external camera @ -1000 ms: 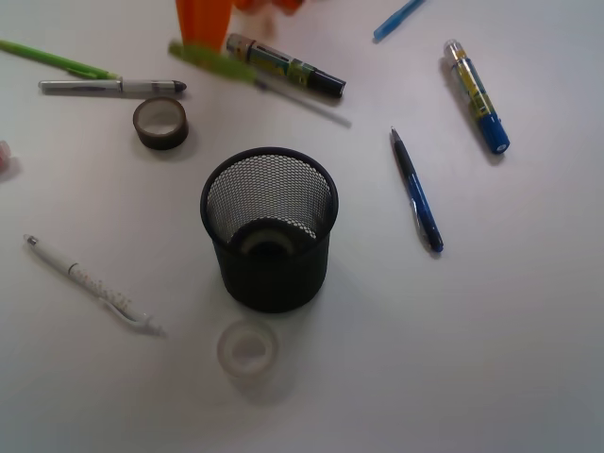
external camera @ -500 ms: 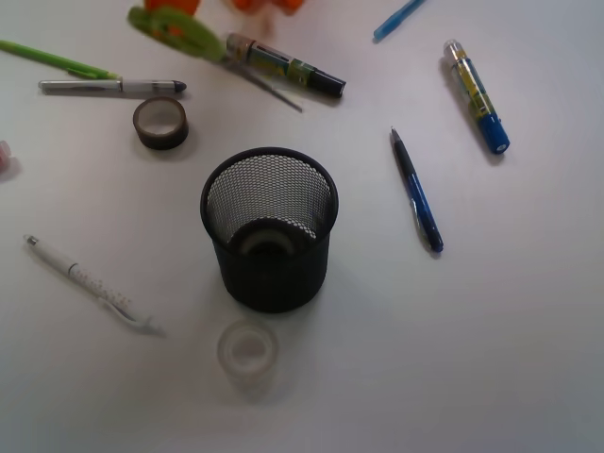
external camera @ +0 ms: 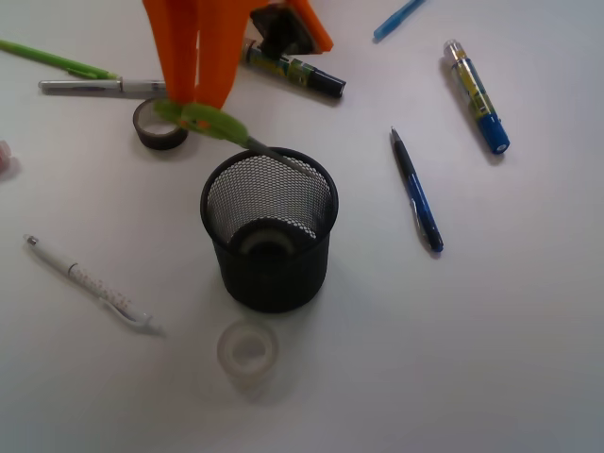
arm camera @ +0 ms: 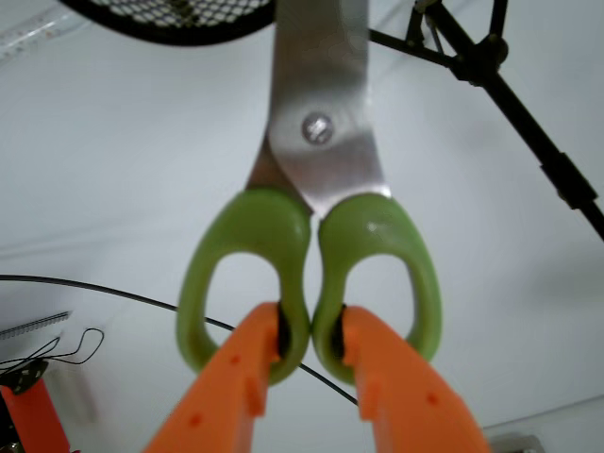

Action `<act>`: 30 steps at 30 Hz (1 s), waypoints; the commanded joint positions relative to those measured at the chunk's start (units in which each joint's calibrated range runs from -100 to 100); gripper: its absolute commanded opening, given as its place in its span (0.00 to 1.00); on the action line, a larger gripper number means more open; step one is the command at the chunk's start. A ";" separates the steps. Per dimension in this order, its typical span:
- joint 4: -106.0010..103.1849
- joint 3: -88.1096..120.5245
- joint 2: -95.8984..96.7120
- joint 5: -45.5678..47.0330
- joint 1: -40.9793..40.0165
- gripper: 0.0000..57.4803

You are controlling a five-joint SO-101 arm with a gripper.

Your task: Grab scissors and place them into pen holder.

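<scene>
My orange gripper (external camera: 193, 99) is shut on the scissors (external camera: 212, 125), pinching the inner sides of the two lime-green loops. The scissors hang in the air, tilted, with the closed silver blades pointing down to the right and the tip at the far rim of the pen holder (external camera: 271, 229). The pen holder is a black mesh cup standing upright in the middle of the table. In the wrist view the gripper (arm camera: 310, 335) clamps the scissors (arm camera: 316, 170), and the pen holder's mesh rim (arm camera: 179, 14) shows at the top.
A roll lies inside the cup (external camera: 264, 243). Around it are a dark tape roll (external camera: 156, 127), a clear tape roll (external camera: 247, 350), a white pen (external camera: 90, 281), a blue pen (external camera: 416, 191), markers (external camera: 477, 94), a silver pen (external camera: 94, 87) and a green pen (external camera: 52, 58).
The gripper has come down and forward from the far edge with the scissors. The blade tip has moved from near the black marker to the pen holder's far rim.
</scene>
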 commanded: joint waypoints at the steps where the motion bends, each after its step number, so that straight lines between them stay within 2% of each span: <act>1: -0.91 -0.70 0.33 0.20 1.20 0.00; 4: -0.56 -0.70 0.41 -0.05 1.80 0.01; 5: -0.12 -0.61 0.33 -0.10 1.95 0.05; 7: 1.54 -1.06 0.24 -0.10 2.03 0.19; 11: 4.34 -1.15 0.16 -0.10 1.80 0.53; 19: 4.43 -1.33 -4.18 -3.42 1.73 0.53; 21: 4.51 -2.51 -8.17 -8.16 2.47 0.53; 25: 14.40 -5.95 -17.52 -24.42 10.55 0.53; 28: 23.15 -4.23 -25.00 -29.94 13.99 0.51; 30: 23.24 2.74 -31.89 -31.36 11.67 0.45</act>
